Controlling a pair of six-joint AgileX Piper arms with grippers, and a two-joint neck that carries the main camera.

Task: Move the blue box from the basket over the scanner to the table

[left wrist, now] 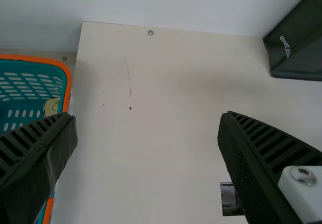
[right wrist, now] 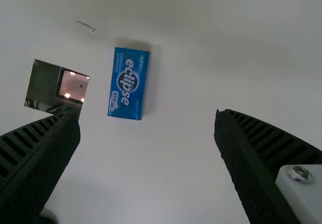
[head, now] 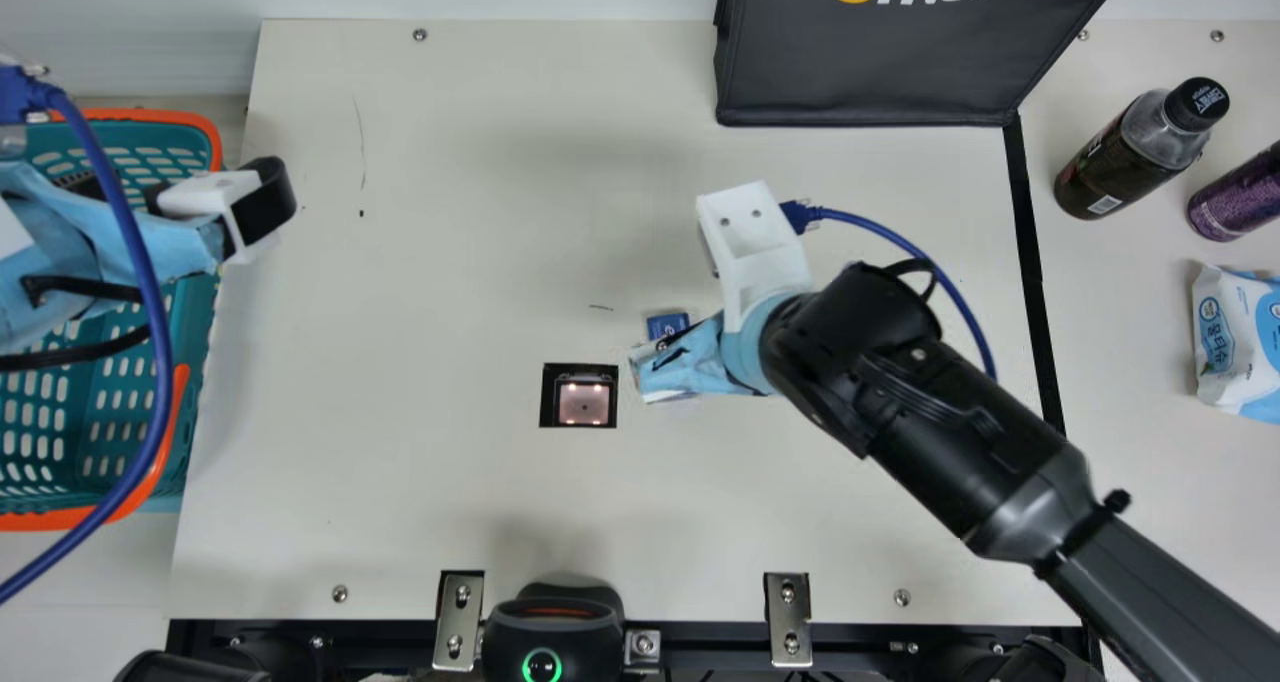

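Observation:
Just right of the scanner window (head: 584, 403), the blue box (head: 667, 326) lies on the table, partly covered by my right gripper (head: 680, 354) in the main view. Seen from the right wrist, the blue box (right wrist: 129, 83) lies flat beside the scanner window (right wrist: 73, 86), and my right gripper (right wrist: 147, 128) is open above the table, holding nothing. My left gripper (head: 262, 202) is over the right rim of the teal basket (head: 195, 362); in the left wrist view this left gripper (left wrist: 148, 128) stands open and empty.
A black bag (head: 870, 72) stands at the back. Toward the right are a dark bottle (head: 1130, 152), a purple can (head: 1235, 197) and a wipes pack (head: 1235, 337). A black device (head: 553, 627) sits at the front edge. Blue cables hang by both arms.

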